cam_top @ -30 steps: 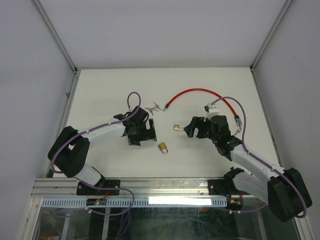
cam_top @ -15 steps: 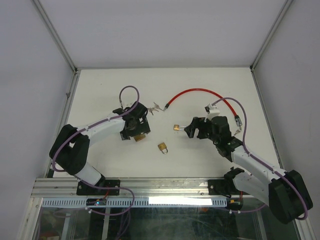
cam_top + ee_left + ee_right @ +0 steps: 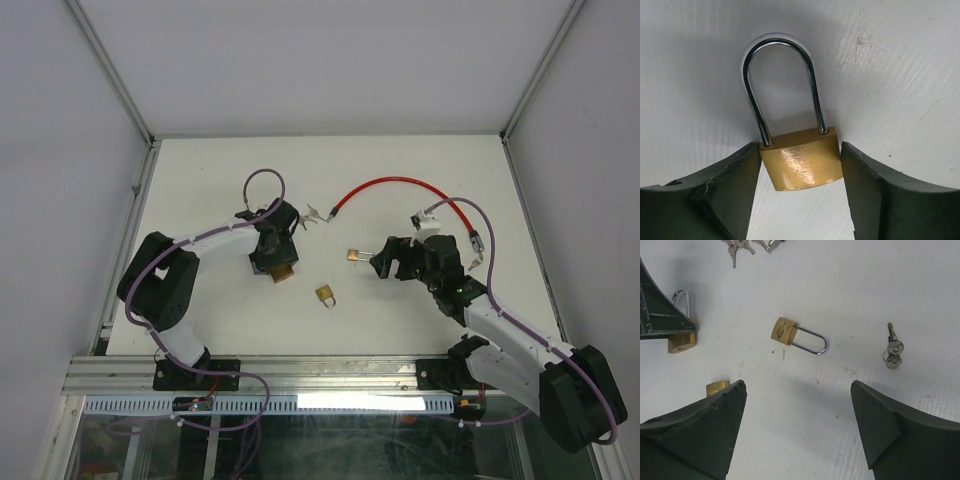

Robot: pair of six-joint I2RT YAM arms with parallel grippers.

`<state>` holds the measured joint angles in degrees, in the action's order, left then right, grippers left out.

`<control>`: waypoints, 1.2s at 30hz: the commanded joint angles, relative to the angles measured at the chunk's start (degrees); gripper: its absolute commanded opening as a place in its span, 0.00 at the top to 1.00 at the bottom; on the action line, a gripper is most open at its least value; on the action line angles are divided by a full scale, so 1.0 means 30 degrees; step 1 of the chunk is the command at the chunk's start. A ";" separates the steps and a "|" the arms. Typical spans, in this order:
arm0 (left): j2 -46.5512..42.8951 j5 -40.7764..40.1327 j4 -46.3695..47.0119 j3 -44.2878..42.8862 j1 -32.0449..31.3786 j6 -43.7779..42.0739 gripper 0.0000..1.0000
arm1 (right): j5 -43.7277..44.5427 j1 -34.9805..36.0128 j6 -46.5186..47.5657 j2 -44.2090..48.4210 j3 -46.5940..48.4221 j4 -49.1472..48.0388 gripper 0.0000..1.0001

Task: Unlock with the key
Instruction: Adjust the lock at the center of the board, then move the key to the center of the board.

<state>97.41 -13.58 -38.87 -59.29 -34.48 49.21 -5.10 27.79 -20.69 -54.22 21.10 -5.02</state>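
Nearest the bases, a small padlock [image 3: 326, 295] lies loose on the table [image 3: 200, 180]. Just past it, left of centre, my left gripper [image 3: 800, 148] is down on the long-shackle padlock [image 3: 802, 162]. Its fingers [image 3: 725, 195] are closed against both sides of the brass body, and the shackle points away from them, free. The padlock lies flat. The brass face is scuffed and I can't read any marking on it. My right gripper [image 3: 797, 385] has its jaws spread wide and grips nothing. A third padlock [image 3: 790, 335] lies flat just ahead of it, untouched. A pair of keys [image 3: 892, 352] sits off to the right in that wrist view, apart from everything. Farther back, a key bunch [image 3: 315, 214] lies just beside the end of the red cable [image 3: 390, 183]. A second ago the left jaws stood wider and sat higher and further right, and no brass showed under them from above. Since then the left elbow has swung in. The right arm and both loose padlocks are unchanged.
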 commanded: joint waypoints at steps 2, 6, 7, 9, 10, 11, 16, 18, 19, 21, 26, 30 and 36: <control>0.0209 0.1668 0.1460 -0.0326 -0.0808 0.0299 0.39 | 0.0285 0.0122 0.0291 0.0222 0.0308 -0.0581 0.12; 0.0222 0.1514 0.1502 -0.0344 -0.1155 0.0767 0.39 | -0.0128 0.0193 0.0133 -0.0378 0.0579 -0.0993 0.12; 0.0124 0.1467 0.1528 -0.0292 -0.1147 0.0805 0.39 | -0.0179 0.0279 0.0129 -0.0498 0.0678 -0.1093 0.13; -0.0302 0.1369 0.1546 -0.0217 -0.1163 0.0794 0.34 | -0.0160 0.0407 0.0191 -0.0728 0.0869 -0.1258 0.13; -0.0597 0.1317 0.1537 -0.0189 -0.1163 0.0808 0.30 | -0.0106 0.0445 0.0264 -0.0900 0.1047 -0.1298 0.13; -0.0891 0.1274 0.1518 -0.0141 -0.1159 0.0799 0.23 | -0.0041 0.0486 0.0369 -0.1087 0.1249 -0.1314 0.13; -0.2727 0.0986 0.1283 -0.0109 -0.0919 0.0254 0.02 | -0.0002 0.0826 0.1394 -0.2653 0.2595 -0.1935 0.14; -0.3532 0.1025 0.1118 -0.0064 -0.0491 -0.0250 0.01 | -0.0026 0.1090 0.1915 -0.3618 0.3399 -0.2197 0.14; -0.3982 0.1142 0.1050 0.0017 -0.0197 -0.0571 0.01 | -0.0012 0.1270 0.2219 -0.4199 0.3843 -0.2357 0.15; -0.4921 0.1501 0.0980 0.0195 0.0664 -0.1345 0.01 | 0.0094 0.1588 0.2771 -0.5496 0.4777 -0.2687 0.16; -0.7142 0.1911 0.0303 -0.0002 0.2895 -0.3994 0.01 | 0.0398 0.2245 0.4075 -0.9144 0.7742 -0.2753 0.21; -0.7486 0.1615 -0.0172 -0.0522 0.3670 -0.5701 0.01 | 0.0559 0.2858 0.4932 -1.2148 1.0357 -0.2549 0.28; -0.7479 0.1820 -0.0129 -0.0268 0.3824 -0.7219 0.01 | 0.1452 0.3495 0.5621 -1.6629 1.4641 -0.2124 0.39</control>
<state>75.94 -8.80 -39.38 -58.94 -23.53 33.47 -3.42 37.36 -6.66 -98.74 57.65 -9.78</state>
